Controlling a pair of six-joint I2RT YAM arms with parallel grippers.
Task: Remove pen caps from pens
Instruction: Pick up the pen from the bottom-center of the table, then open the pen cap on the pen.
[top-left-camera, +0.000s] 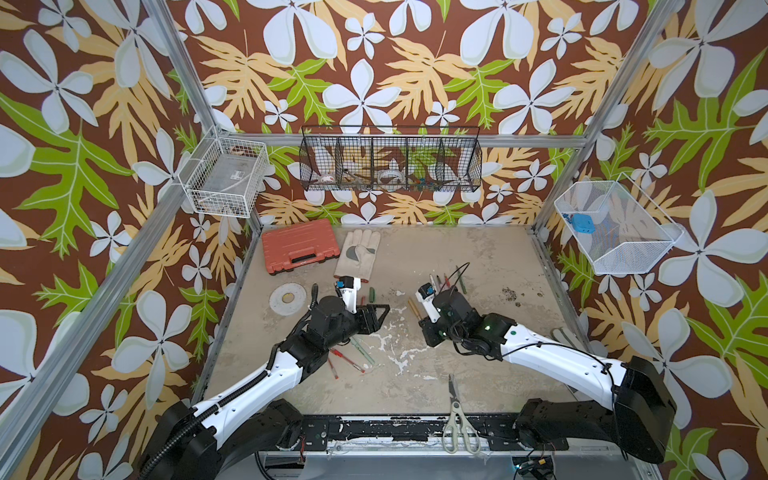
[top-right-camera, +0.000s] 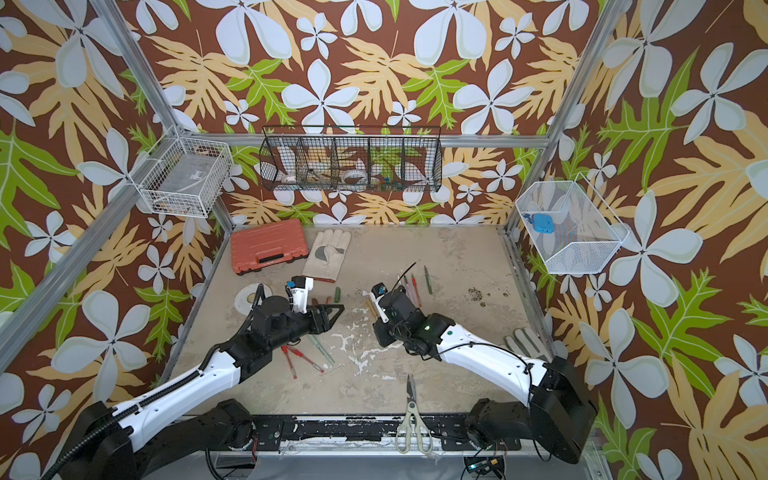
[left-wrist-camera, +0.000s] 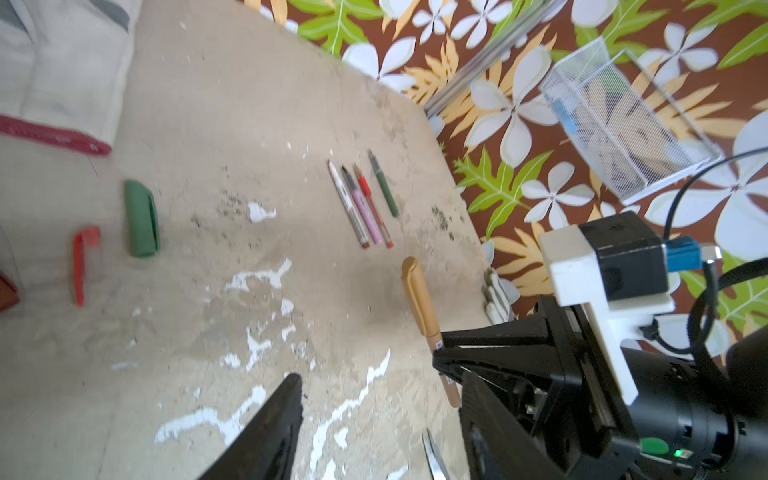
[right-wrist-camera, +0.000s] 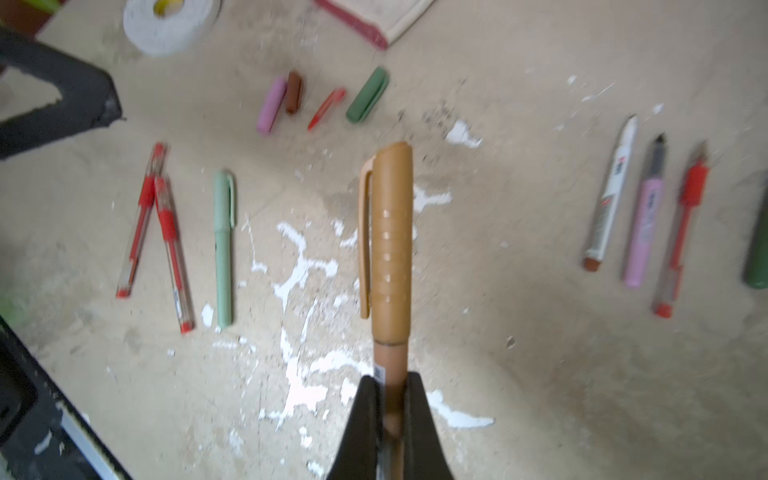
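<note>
The right gripper is clamped tight on the barrel of the gold-brown pen, whose cap (still on) juts ahead of the jaws. The left gripper waits off to one side, jaws parted and empty; loose pen caps lie beyond.

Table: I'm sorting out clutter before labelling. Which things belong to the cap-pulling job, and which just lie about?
Job: gold-brown pen in right hand; two red pens; pale green pen; uncapped pens; loose caps.
Lying about: tool case, glove, tape roll, scissors.
</note>
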